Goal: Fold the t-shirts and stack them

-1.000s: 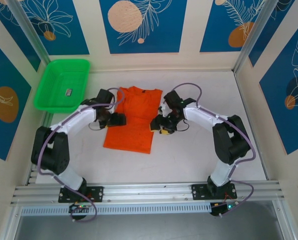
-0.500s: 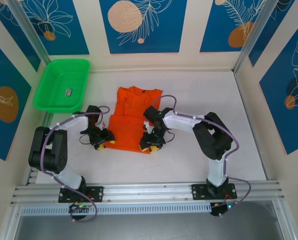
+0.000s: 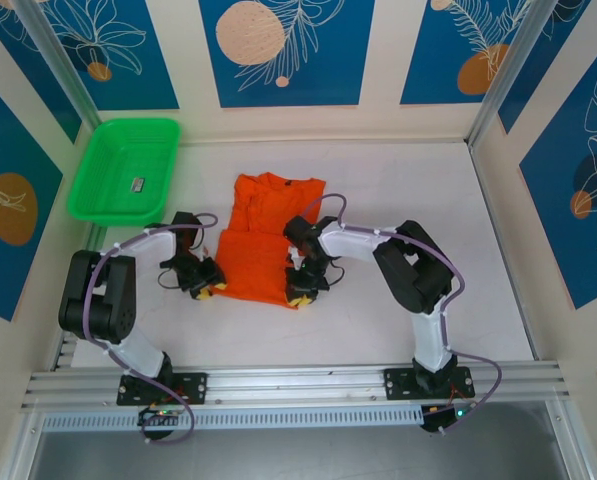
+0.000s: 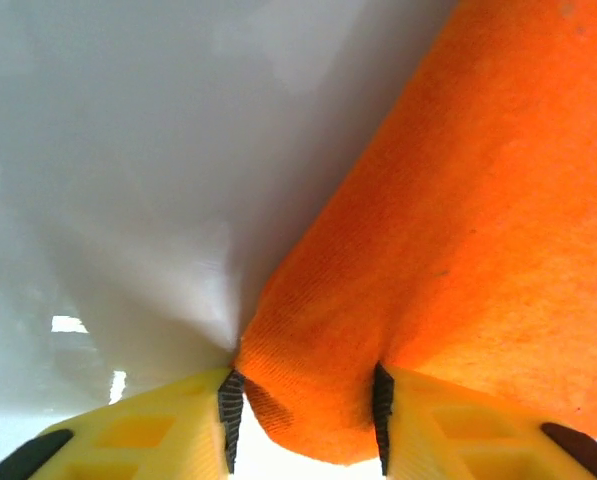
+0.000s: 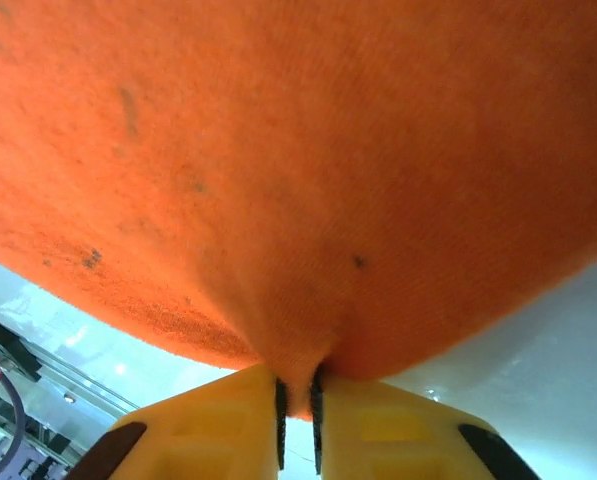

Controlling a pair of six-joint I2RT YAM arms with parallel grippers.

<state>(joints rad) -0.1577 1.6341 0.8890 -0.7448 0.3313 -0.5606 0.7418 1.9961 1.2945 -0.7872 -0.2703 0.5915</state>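
Left end effector point(image 4: 303, 405) grasping the orange t-shirt point(image 3: 263, 235) at its 7 o'clock hem corner, cloth bunched between both pads. Right end effector point(image 5: 298, 395) clenched tight on the 5 o'clock corner. Shirt lies partly folded, middle of the desk point(image 3: 398, 330); green tray point(image 3: 96, 170) at 10 o'clock.

On the worktop point(image 3: 408, 190) there is one orange t-shirt point(image 3: 268, 240), one green plastic tray point(image 3: 118, 160) and one small dark object point(image 3: 137, 184) inside that tray. There are two hands: the left hand point(image 3: 206, 290) and the right hand point(image 3: 300, 295).
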